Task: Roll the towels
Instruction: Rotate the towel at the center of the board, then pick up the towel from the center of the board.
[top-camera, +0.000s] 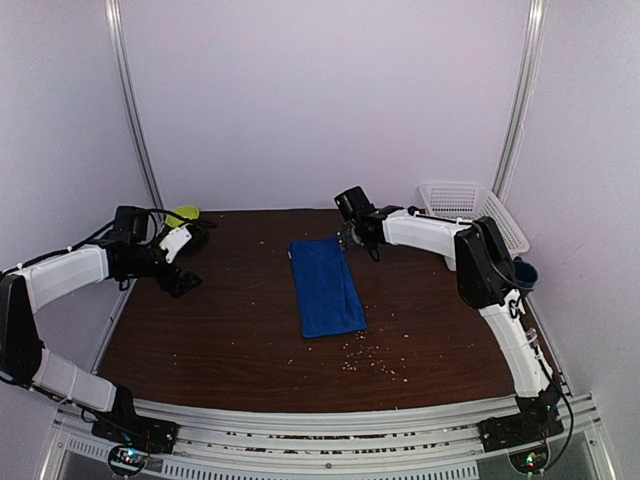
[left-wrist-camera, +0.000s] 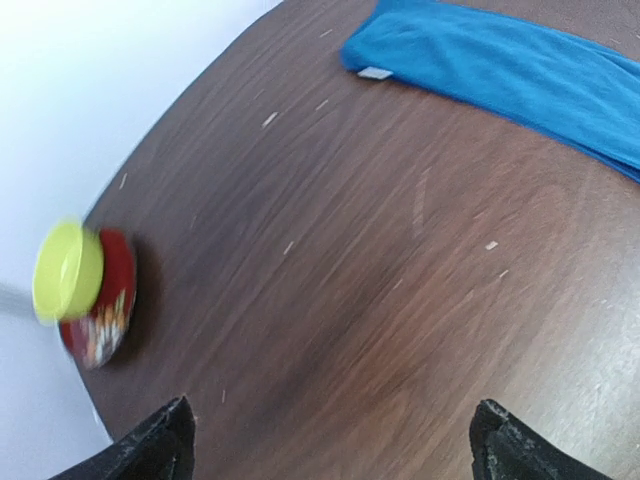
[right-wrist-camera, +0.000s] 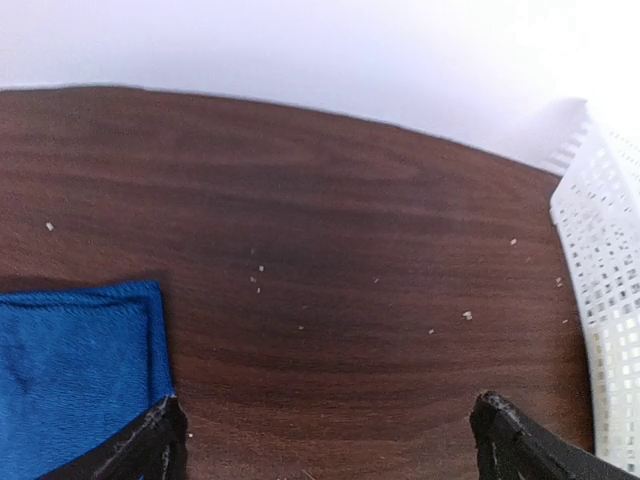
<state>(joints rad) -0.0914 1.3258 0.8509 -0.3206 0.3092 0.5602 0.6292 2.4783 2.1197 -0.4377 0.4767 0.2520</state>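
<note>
While the blue towel (top-camera: 327, 285) lies flat and unrolled, lengthwise on the worktop (top-camera: 220, 340), the task stands at its start: no roll begun, all rolling left to do. White towel: not in any view. Right pincer (right-wrist-camera: 330, 440): released, jaws wide, empty, just beyond the towel's far right corner, seemingly clear of it. Left pincer (left-wrist-camera: 335, 440): released, empty, well left of the towel, near a yellow-green bowl on a red patterned dish. White mesh basket (top-camera: 470, 205): far right of the towel. Crumbs (top-camera: 370, 355): by the towel's near end.
</note>
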